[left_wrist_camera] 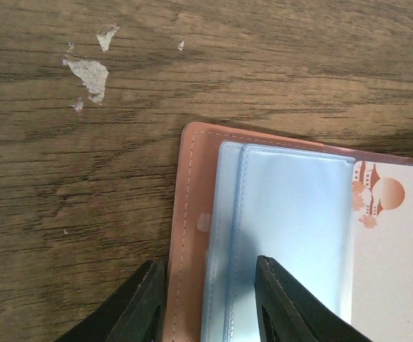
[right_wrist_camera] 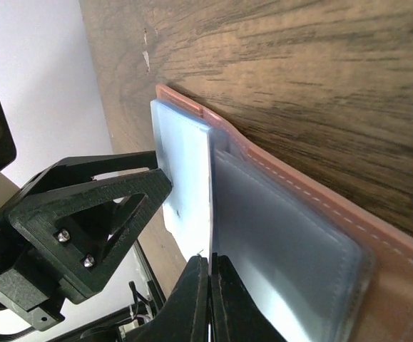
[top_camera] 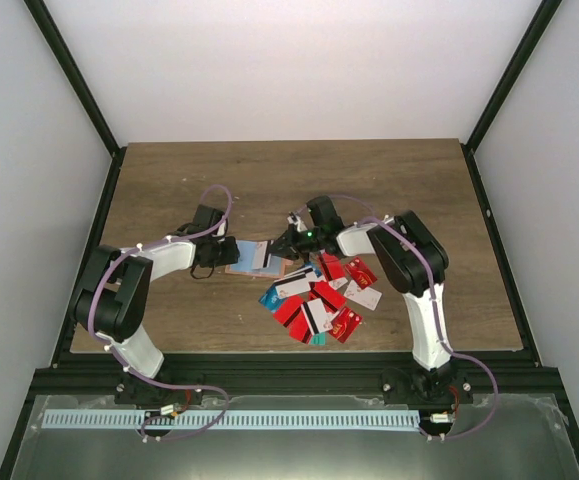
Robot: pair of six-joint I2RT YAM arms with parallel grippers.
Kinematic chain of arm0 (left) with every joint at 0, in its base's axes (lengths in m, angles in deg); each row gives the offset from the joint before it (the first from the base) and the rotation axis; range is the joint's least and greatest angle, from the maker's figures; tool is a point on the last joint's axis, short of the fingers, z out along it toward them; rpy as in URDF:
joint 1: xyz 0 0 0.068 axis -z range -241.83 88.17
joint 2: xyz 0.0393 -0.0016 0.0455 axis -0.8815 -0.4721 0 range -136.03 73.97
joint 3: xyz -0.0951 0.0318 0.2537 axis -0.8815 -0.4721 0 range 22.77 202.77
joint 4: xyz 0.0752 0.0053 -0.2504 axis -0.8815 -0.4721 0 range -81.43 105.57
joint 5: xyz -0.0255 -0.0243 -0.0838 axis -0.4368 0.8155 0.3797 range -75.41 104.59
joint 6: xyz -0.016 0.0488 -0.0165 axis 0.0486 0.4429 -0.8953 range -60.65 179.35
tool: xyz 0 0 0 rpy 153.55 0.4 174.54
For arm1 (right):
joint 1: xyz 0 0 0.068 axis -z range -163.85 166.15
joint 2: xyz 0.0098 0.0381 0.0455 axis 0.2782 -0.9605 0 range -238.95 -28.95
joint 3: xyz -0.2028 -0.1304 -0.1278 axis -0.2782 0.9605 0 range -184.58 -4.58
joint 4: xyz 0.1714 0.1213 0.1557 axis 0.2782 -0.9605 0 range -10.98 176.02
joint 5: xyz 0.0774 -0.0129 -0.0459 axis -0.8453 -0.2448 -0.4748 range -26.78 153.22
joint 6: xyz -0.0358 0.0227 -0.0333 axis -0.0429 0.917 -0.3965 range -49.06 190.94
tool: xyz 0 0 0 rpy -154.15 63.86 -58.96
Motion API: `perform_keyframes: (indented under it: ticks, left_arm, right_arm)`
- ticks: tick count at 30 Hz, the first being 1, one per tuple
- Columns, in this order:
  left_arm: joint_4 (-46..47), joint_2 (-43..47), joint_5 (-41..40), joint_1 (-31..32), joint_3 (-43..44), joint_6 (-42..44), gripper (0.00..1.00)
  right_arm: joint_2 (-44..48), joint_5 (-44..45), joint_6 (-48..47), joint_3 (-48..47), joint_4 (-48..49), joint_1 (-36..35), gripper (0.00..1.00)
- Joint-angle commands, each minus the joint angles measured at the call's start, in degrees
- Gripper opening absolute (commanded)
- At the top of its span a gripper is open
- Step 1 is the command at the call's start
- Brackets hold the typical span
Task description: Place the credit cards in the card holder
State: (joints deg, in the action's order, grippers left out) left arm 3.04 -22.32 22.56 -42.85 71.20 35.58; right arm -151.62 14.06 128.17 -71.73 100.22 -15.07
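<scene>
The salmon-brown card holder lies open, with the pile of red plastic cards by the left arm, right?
No: the pile of mostly red plastic cards lies by the right arm, as the top view shows. The salmon-brown leather-like card holder does lie open.

The tabletop [top_camera: 269,170] is of dark brown wood with a long streaky grain, and in the left wrist view it carries a few pale grey chipped spots [left_wrist_camera: 88,75]. The card holder [left_wrist_camera: 183,214] is salmon-brown, with a row of lighter stitches along its edge. Its sleeves [left_wrist_camera: 292,214] are of a clear, pale blue. The white card [left_wrist_camera: 399,285] bears a small orange-salmon print of a round sun and little buildings. The credit cards [top_camera: 324,300] in the heap are mostly red, with some white, some blue, one teal, and several with a black stripe. The left pincer [left_wrist_camera: 207,265] and the right pincer [right_wrist_camera: 210,263] are both black. The arms [top_camera: 424,320] have white links and black joints, and their cables [top_camera: 219,200] are lilac.
</scene>
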Motion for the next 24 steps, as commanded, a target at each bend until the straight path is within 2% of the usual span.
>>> perform_keyframes:
  ticks: [1, 15, 24]
  left_arm:
    - [-0.8, -0.8, 0.2, -0.3, -0.8, -0.2, 0.37]
    - [-0.6, -0.5, 0.8, -0.3, -1.4, -0.4, 0.37]
    - [-0.6, 0.1, 1.0, -0.3, -1.8, -0.3, 0.37]
  right_arm:
    - [-1.6, -1.2, 1.6, -2.4, 2.7, -0.5, 0.01]
    - [-1.7, -1.6, 4.2, 0.0, 7.8, -2.6, 0.01]
    - [-3.3, -1.3, 4.7, -2.1, 8.3, -3.1, 0.01]
